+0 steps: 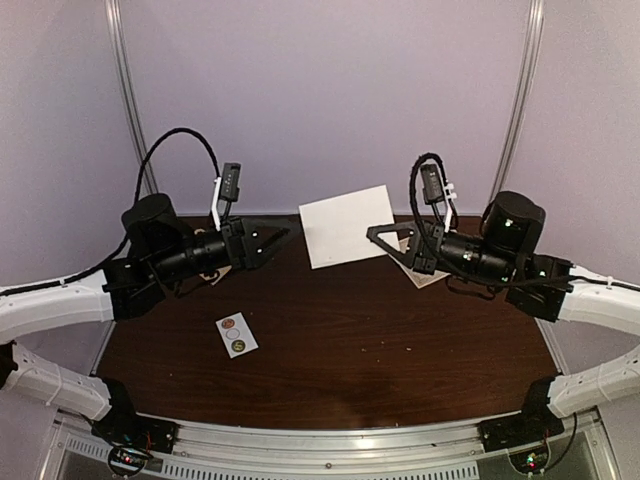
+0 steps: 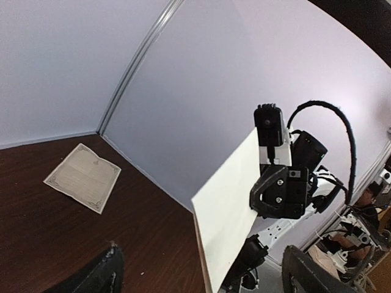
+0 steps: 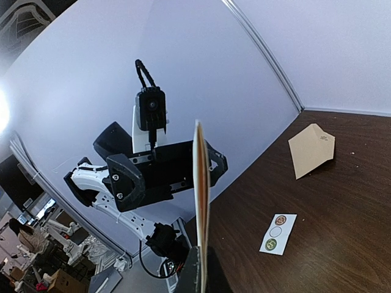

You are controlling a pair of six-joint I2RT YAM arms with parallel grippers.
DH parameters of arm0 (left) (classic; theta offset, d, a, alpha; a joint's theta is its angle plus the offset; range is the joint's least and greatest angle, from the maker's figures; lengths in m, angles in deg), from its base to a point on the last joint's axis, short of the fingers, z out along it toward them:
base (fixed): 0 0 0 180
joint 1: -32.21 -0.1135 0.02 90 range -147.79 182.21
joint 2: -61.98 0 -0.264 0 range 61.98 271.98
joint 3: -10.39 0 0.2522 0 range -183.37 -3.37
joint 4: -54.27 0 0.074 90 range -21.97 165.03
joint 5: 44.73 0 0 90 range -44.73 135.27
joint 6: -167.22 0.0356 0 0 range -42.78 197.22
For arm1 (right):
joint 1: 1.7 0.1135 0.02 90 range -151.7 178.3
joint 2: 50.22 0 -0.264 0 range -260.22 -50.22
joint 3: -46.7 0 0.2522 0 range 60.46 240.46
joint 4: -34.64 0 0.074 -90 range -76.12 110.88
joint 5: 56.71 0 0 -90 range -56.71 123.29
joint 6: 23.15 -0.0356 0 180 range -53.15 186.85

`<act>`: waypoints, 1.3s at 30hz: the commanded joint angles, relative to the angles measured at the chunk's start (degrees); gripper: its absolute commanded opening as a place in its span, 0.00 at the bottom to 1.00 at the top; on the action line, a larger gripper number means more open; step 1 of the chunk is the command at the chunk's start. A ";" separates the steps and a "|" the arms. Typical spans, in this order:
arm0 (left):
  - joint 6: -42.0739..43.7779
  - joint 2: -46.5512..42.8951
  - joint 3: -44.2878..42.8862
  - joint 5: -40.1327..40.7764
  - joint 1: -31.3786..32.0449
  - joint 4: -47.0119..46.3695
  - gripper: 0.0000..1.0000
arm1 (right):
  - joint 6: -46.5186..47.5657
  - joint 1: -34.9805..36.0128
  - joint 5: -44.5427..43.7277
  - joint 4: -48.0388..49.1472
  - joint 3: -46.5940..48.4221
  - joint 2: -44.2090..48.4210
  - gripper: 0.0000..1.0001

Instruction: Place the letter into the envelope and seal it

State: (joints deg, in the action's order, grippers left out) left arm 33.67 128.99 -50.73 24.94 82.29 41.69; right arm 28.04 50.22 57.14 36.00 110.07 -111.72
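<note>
Backed by pale lilac walls [image 1: 330,90] joined at metal posts [image 1: 127,90]; floored with a dark brown worktop [image 1: 350,340], softly lit.

A small white card [image 1: 237,334] with three round dots is seen at the lower left of the top view. It is laid flat on the dark brown table [image 1: 380,350]. A pale sheet with a curly edge [image 2: 84,177] is laid flat at the left of the left wrist view. The table is closed in by light purple walls [image 1: 320,100].
</note>
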 commanded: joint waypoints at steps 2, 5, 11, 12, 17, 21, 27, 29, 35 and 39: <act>11.96 0.09 -10.17 4.52 -0.95 25.07 0.92 | 10.86 -0.53 1.76 -23.35 7.68 -1.67 0.00; 16.71 3.50 -14.02 -2.03 -0.87 30.70 0.89 | 13.80 -0.51 6.49 -29.06 10.85 -4.66 0.00; 20.52 7.51 -16.63 -14.10 0.37 31.40 0.87 | 16.42 0.21 16.95 -31.90 13.62 -9.04 0.00; 20.79 8.08 -16.85 -15.17 0.63 31.44 0.86 | 16.89 0.46 17.63 -32.30 14.16 -9.64 0.00; 21.79 10.03 -17.35 -19.41 0.98 31.40 0.64 | 19.28 0.98 18.22 -35.63 17.70 -11.86 0.00; 22.06 10.73 -16.87 -20.27 0.98 31.45 0.29 | 20.92 1.05 17.25 -38.77 20.18 -14.08 0.00; 20.33 10.05 -14.98 -17.62 0.98 29.46 0.00 | 20.74 1.00 10.76 -38.16 21.39 -14.27 0.37; 18.16 8.52 -12.78 -14.89 0.98 25.76 0.00 | 18.97 0.70 7.03 -35.78 20.34 -13.01 0.59; 11.11 3.87 -7.37 -5.80 0.98 13.33 0.00 | 8.15 -0.04 -0.68 -16.86 10.02 -6.14 0.94; 5.43 1.88 -2.70 -1.86 0.98 1.79 0.00 | -1.42 0.13 -1.35 0.90 1.14 -4.04 0.97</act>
State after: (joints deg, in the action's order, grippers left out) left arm 45.71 133.29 -56.67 17.22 83.17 58.82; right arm 37.44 50.49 59.92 16.98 117.39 -117.53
